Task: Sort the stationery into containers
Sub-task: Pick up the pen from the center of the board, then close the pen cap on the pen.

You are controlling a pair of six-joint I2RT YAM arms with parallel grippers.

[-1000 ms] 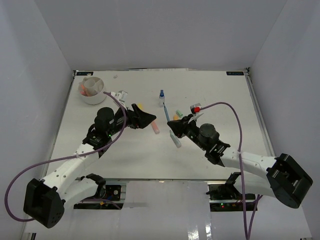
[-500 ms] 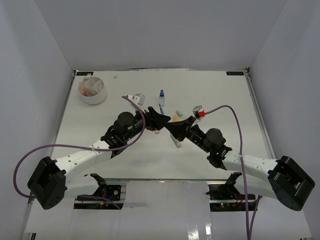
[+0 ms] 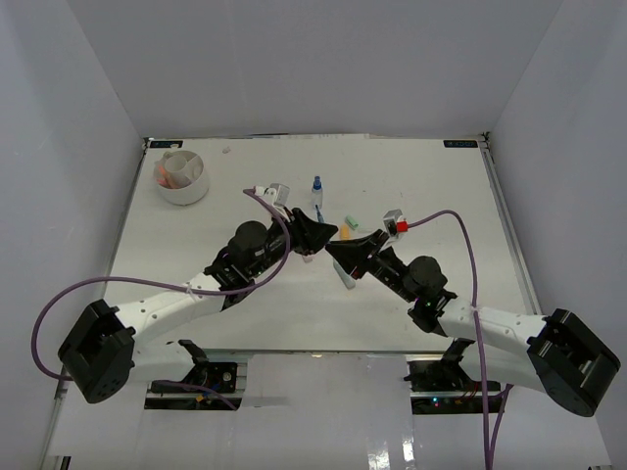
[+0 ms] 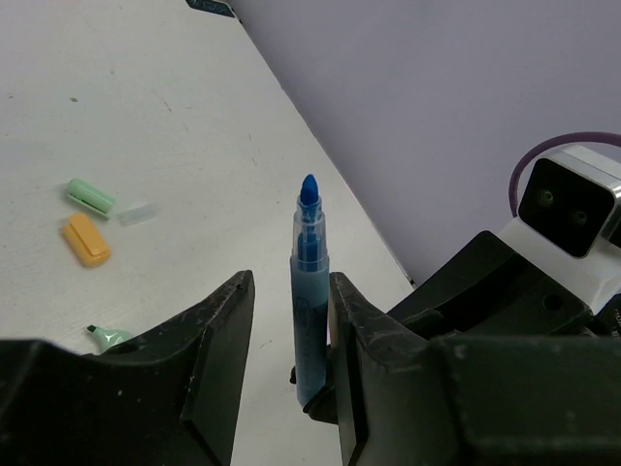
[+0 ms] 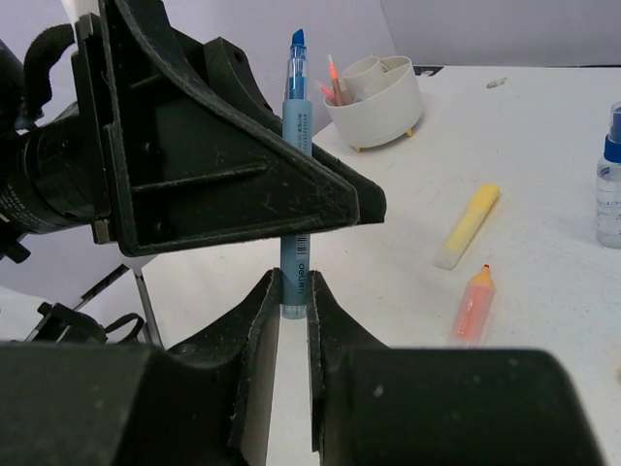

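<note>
Blue pen [image 5: 295, 267] upright over the middle of the tabletop [image 3: 441, 186], right fingers [image 5: 254, 340] clamped on it. Left fingers [image 4: 209, 359] just swung in, closing, small gap left. Handover toward the 10 o'clock tub [image 3: 183, 178], I'd guess.

Left end effector [image 4: 289, 330] stands between right end effector [image 5: 292, 301] and the tub [image 5: 383, 118].

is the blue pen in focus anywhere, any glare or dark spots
left wrist: blue pen sharp, the fingers beside it dark and soft. right wrist: pen print legible, white tub behind it clear. top external: flat even light, no glare, pen small but visible.
</note>
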